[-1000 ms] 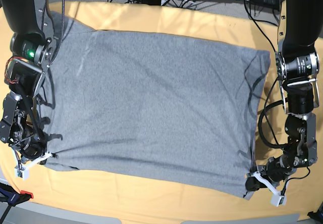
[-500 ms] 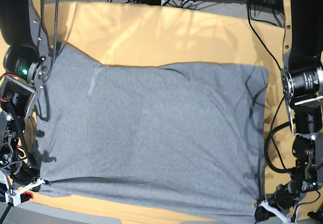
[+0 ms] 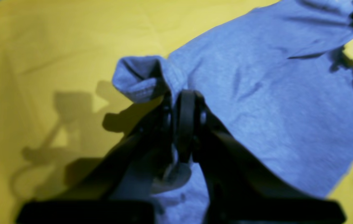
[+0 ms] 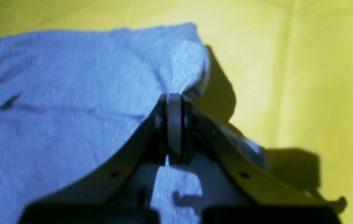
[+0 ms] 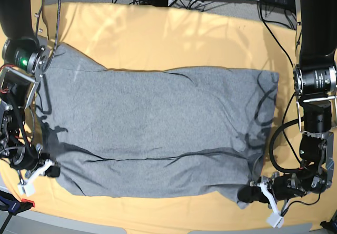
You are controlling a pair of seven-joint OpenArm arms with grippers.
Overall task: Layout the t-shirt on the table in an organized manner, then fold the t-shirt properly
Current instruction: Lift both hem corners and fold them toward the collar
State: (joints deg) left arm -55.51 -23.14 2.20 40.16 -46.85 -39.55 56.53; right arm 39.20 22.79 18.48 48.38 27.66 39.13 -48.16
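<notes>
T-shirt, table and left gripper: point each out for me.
t-shirt (image 5: 158,123), base view, middle of the grey fabric
table (image 5: 168,39), base view, bare yellow cloth beyond the shirt
left gripper (image 3: 184,102), left wrist view, between the fingertips

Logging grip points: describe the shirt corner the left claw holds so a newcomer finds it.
On the yellow-orange table lies a grey t-shirt. Follow its near edge to the base view's right end. That corner sits pinched in the shut left claw, bunched and curled unlike the flat cloth beside it.
</notes>
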